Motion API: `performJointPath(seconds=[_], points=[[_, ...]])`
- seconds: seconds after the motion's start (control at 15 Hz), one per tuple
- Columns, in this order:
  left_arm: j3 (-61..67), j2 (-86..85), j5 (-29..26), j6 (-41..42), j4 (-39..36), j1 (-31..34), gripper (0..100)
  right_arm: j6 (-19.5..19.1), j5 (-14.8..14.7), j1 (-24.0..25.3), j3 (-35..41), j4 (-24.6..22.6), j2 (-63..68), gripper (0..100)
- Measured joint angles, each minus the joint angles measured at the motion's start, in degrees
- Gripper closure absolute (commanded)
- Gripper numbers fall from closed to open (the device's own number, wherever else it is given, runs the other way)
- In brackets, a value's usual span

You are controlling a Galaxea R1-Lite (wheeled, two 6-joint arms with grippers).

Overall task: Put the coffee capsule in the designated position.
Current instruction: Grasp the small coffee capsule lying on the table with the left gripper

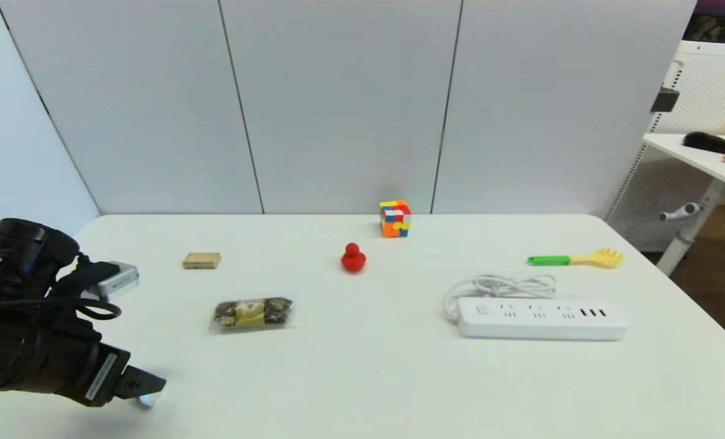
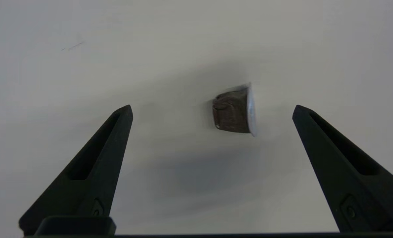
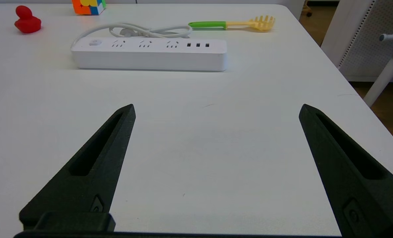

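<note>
Coffee capsule (image 2: 234,110): lies on its side on the white bench (image 1: 362,378) at the near left corner, foil face turned sideways, touching neither finger.
Left gripper (image 2: 212,110): hangs low over the capsule, jaws wide, the capsule between them and nearer one finger.
Right gripper (image 3: 216,110): over bare bench on the right side, jaws wide, holding nothing.
Chocolate pack (image 1: 253,313): left of centre, right of the left arm.
Red duck (image 1: 353,258): mid-bench, near the colour cube (image 1: 396,218) at the far edge.
Power strip (image 1: 542,317): right side, with the green-handled fork (image 1: 575,259) beyond it.
Tan block (image 1: 202,260): far left.
</note>
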Motion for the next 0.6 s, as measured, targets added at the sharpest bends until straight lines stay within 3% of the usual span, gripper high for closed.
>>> performJointPath(seconds=[0.6], points=[[0.2,3.1,4.7,-9.5,-0.1,-6.6,0,0.0,0.0,0.0,0.0,0.0,0.0,0]])
